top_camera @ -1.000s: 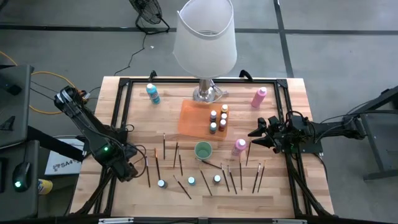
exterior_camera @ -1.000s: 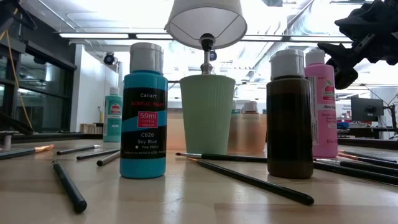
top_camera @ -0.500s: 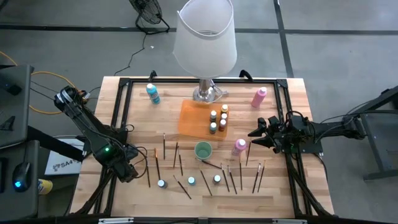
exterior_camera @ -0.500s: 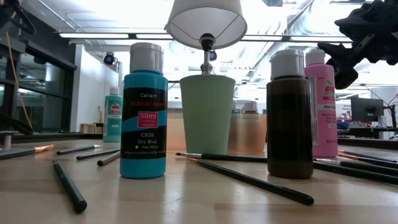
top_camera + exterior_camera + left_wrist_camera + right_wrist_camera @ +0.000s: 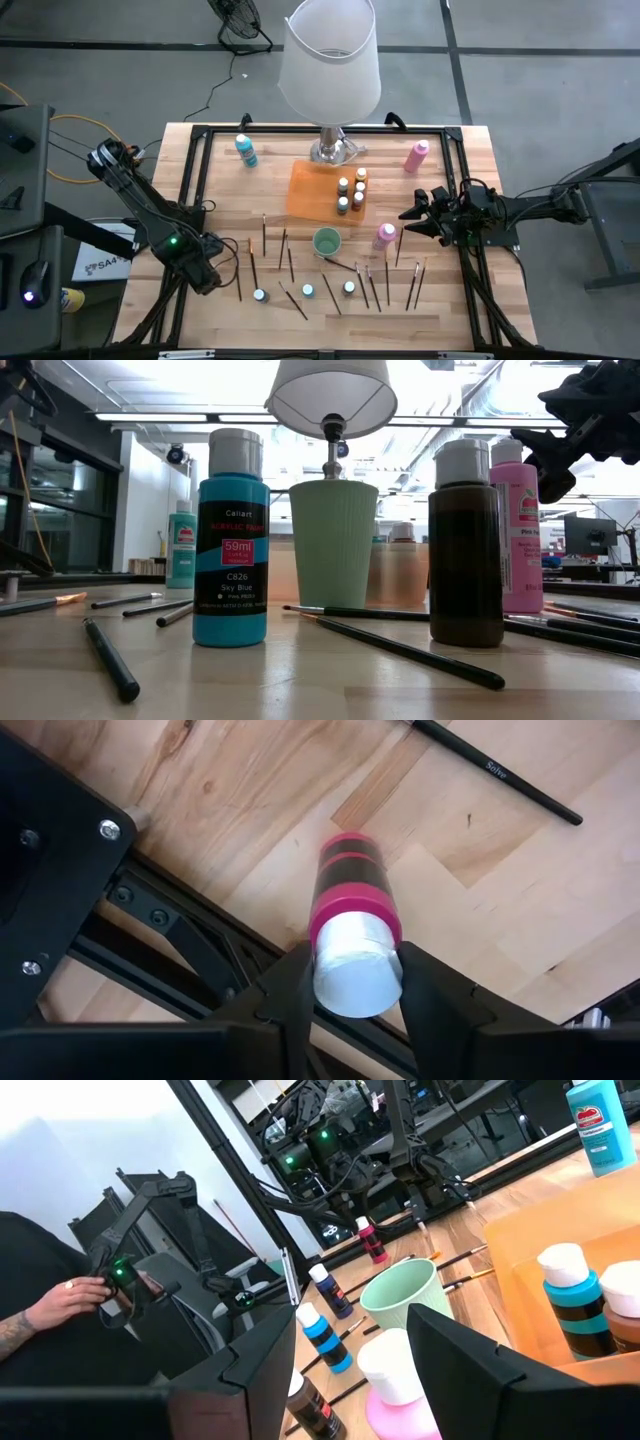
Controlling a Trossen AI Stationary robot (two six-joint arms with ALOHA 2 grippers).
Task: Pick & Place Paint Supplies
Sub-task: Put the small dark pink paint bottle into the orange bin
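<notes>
- Fingers (image 5: 290, 982) of the left gripper (image 5: 350, 985) sit either side of a small dark paint bottle (image 5: 352, 920) with a magenta band and white cap; they flank the cap end closely, but whether they are pressing on it I cannot tell.
- Bottle lies at the left edge of the worktop (image 5: 230, 810), right beside the black frame rail (image 5: 170, 935), with a thin brush (image 5: 495, 770) lying well apart from it.
- Handling, judged: small rigid plastic, light, smooth and round, so likely to roll or slip under a loose pinch. Cap edge gives a step to bear against; taking it lower on the body, below the magenta band, would probably hold steadier.
- Risk, judged: rail close by leaves little room for one finger.
- Right gripper (image 5: 420, 212) hangs over the right side of the worktop, fingers apart and empty, near a pink bottle (image 5: 384, 236) and a green cup (image 5: 326, 241).
- Other bottles stand on an orange tray (image 5: 305, 190) mid-worktop.
</notes>
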